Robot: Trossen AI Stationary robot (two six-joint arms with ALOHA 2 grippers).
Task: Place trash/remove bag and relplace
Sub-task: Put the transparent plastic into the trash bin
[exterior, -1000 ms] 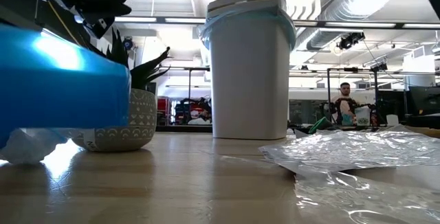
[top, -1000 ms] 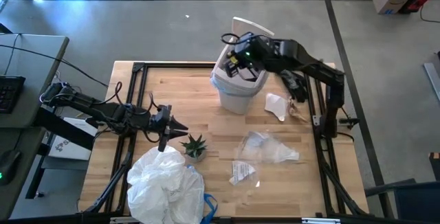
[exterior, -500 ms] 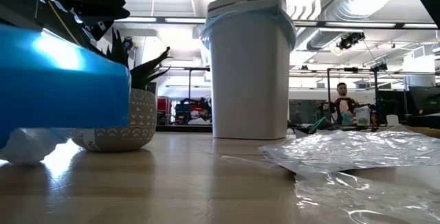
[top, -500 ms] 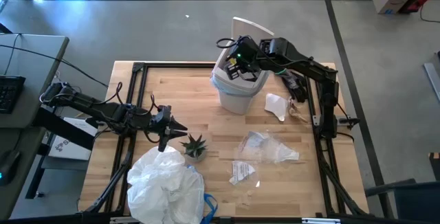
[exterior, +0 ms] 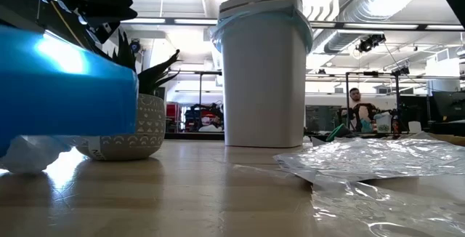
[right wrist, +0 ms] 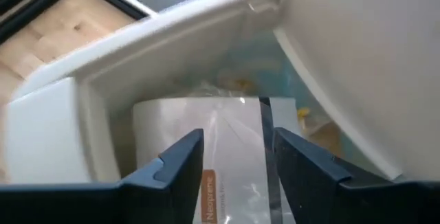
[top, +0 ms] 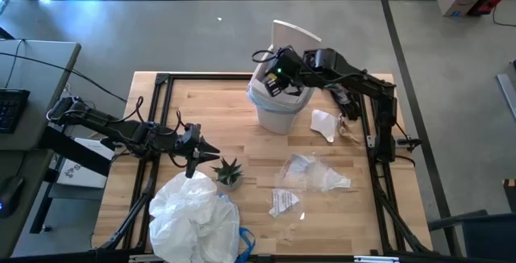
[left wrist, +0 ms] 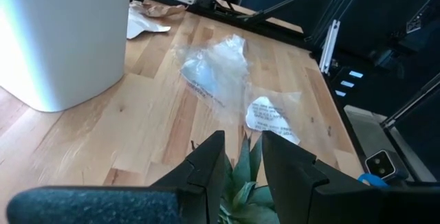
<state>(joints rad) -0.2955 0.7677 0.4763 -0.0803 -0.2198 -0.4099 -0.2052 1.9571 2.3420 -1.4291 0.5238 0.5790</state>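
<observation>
The white bin (top: 278,111) stands just right of centre, its lid (top: 295,31) up and the light-blue bag (exterior: 260,23) turned over its rim. My right gripper (top: 276,77) hangs over its mouth, tipped down and open. Past its fingers (right wrist: 180,157), inside the bin, lies trash: a clear wrapper with an orange label (right wrist: 232,172). More trash lies on the table: white paper (top: 324,123), a brown scrap (top: 349,131) and clear wrappers (top: 316,174). My left gripper (top: 208,147) waits open at the left, just short of the small plant (top: 228,169).
A big heap of crumpled white plastic (top: 193,213) fills the near left of the table, with a blue bit (top: 246,239) at its edge. The black frame rails (top: 153,110) run along the table's sides. Bare wood (top: 242,134) lies between the bin and the plant.
My right gripper has sunk a little and tipped further down over the bin's mouth. The pale thing that showed under it above the bin's rim in the low view has gone down out of sight behind the rim.
</observation>
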